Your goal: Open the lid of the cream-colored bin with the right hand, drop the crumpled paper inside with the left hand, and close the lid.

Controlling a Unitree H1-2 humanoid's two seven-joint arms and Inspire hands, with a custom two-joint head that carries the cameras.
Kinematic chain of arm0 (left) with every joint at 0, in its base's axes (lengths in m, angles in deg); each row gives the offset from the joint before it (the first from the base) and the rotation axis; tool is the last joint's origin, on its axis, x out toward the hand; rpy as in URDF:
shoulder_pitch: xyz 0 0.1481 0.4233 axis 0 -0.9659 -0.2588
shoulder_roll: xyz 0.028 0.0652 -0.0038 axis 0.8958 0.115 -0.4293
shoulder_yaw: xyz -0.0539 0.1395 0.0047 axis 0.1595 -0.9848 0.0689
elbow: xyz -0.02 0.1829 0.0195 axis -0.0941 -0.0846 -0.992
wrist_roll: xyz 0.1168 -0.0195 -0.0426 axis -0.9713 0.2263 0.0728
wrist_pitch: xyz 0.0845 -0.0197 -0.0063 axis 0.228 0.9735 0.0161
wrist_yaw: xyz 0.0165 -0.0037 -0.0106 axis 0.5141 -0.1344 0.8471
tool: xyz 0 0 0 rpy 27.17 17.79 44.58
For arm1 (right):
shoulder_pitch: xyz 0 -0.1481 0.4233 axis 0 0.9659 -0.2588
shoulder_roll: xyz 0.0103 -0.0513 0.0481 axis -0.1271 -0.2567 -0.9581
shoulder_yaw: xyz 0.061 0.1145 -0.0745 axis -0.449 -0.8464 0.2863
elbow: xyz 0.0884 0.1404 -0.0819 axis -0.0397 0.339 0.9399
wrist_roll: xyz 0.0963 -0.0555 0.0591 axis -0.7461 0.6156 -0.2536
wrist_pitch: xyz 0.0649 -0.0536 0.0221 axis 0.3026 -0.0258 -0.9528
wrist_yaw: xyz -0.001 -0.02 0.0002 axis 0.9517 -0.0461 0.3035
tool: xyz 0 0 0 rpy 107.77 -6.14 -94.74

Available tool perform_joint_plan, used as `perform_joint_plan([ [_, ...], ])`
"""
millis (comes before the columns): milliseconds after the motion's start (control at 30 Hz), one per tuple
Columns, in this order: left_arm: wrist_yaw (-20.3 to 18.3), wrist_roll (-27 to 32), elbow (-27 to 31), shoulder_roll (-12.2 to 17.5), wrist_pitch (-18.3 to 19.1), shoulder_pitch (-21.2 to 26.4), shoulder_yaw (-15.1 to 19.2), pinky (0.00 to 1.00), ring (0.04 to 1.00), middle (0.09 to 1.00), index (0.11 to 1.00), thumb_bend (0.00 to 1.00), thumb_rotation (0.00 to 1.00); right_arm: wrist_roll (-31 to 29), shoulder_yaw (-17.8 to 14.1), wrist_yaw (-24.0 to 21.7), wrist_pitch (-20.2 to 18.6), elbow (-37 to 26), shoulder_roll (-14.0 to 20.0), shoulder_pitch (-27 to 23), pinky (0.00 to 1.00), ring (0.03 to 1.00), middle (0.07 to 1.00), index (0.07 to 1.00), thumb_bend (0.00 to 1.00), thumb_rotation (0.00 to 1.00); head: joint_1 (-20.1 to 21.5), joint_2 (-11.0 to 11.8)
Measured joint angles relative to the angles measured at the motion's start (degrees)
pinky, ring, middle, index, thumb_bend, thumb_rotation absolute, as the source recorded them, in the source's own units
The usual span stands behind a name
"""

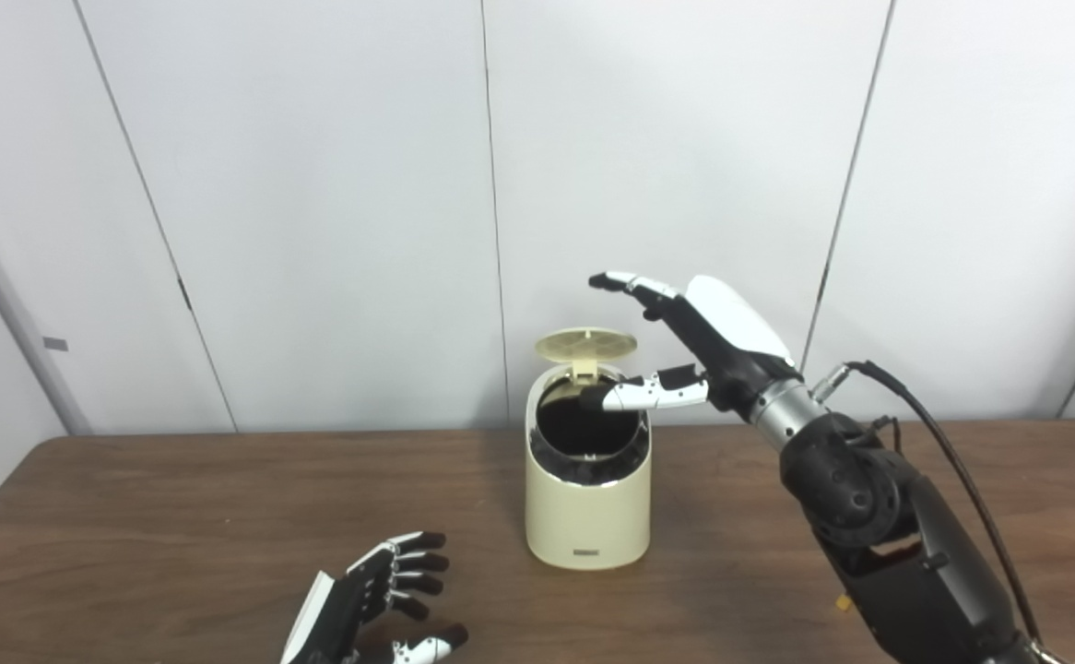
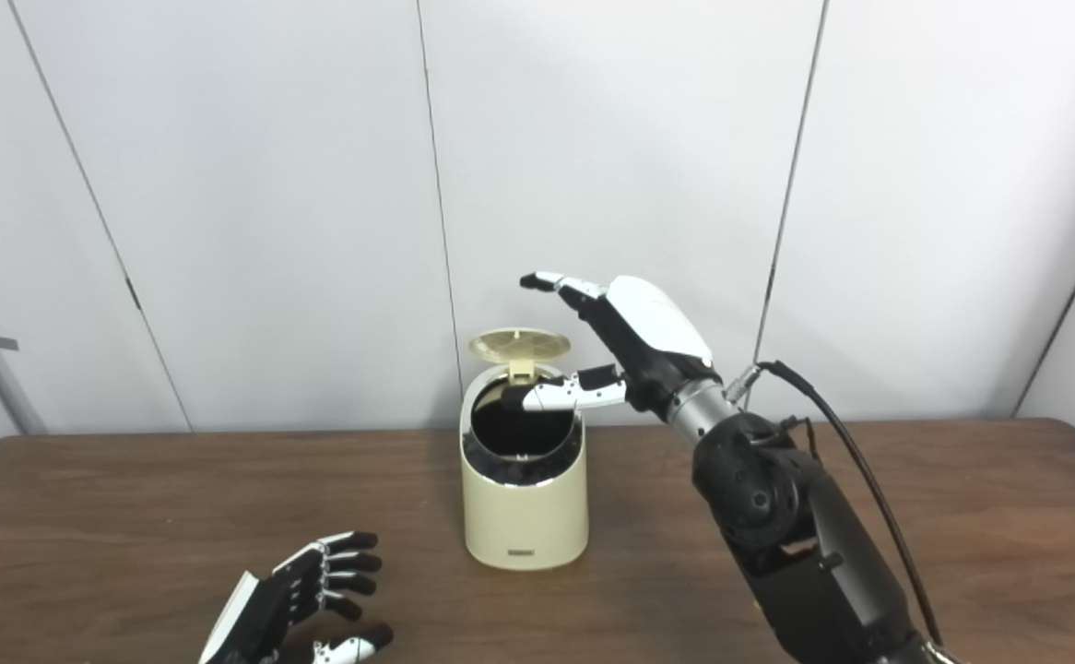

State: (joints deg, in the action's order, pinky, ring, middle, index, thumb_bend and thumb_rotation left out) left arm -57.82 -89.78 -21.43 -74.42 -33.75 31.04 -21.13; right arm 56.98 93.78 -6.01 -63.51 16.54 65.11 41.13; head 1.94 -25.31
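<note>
right hand (image 2: 634, 337) hovers spread above the cream bin (image 2: 525, 493), its lid (image 2: 519, 346) raised.

The bin (image 1: 586, 498) stands mid-table with its mouth uncovered, the lid (image 1: 586, 346) tipped up at twelve o'clock. The right hand (image 1: 685, 346) crowds the rim from three o'clock; nine and six o'clock lie free.
</note>
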Motion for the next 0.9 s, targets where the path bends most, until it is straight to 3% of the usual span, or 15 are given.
perform_joint_plan([
  [200, -0.12, 0.18, 0.00, -0.14, 0.00, 0.00, -0.01, 0.58, 0.676, 0.729, 0.784, 0.66, 0.01, 0.28, 1.10, -1.43, 0.20, 1.06, 0.37, -0.34, 0.79, 0.945, 0.845, 0.804, 0.70, 0.55, -0.27, -0.26],
  [333, -0.17, 0.19, 0.00, -0.17, 0.00, 0.00, -0.04, 0.57, 0.676, 0.731, 0.783, 0.65, 0.01, 0.74, 1.18, -1.59, 0.62, 0.93, 0.40, -0.36, 0.76, 0.923, 0.778, 0.725, 0.68, 0.48, -0.35, -0.44],
  [400, -0.18, 0.21, 0.00, -0.18, 0.00, 0.00, -0.03, 0.57, 0.674, 0.730, 0.780, 0.66, 0.01, 1.11, 1.13, -0.71, 2.76, 0.93, 0.42, -0.30, 0.76, 0.891, 0.736, 0.677, 0.66, 0.46, -0.36, -0.70],
  [500, -0.19, 0.23, 0.00, -0.30, 0.02, 0.01, -0.04, 0.57, 0.673, 0.731, 0.782, 0.66, 0.02, 1.42, 0.88, 2.02, 6.47, 0.88, 0.37, -0.02, 0.81, 0.871, 0.698, 0.638, 0.64, 0.43, -0.36, -0.70],
  [633, -0.20, 0.00, 0.01, -0.29, 0.06, 0.01, -0.03, 0.57, 0.668, 0.725, 0.778, 0.66, 0.01, 1.07, 0.02, 4.19, 9.58, 0.82, 0.29, 0.95, 0.97, 0.851, 0.661, 0.599, 0.59, 0.36, -0.53, -1.05],
  [900, -0.13, -0.18, 0.34, -0.34, 0.48, 0.01, 0.13, 0.57, 0.671, 0.725, 0.779, 0.66, 0.00, 0.81, -0.79, 5.58, 13.27, 0.81, 0.08, 3.01, 1.00, 0.802, 0.583, 0.555, 0.57, 0.34, -0.71, -1.58],
])
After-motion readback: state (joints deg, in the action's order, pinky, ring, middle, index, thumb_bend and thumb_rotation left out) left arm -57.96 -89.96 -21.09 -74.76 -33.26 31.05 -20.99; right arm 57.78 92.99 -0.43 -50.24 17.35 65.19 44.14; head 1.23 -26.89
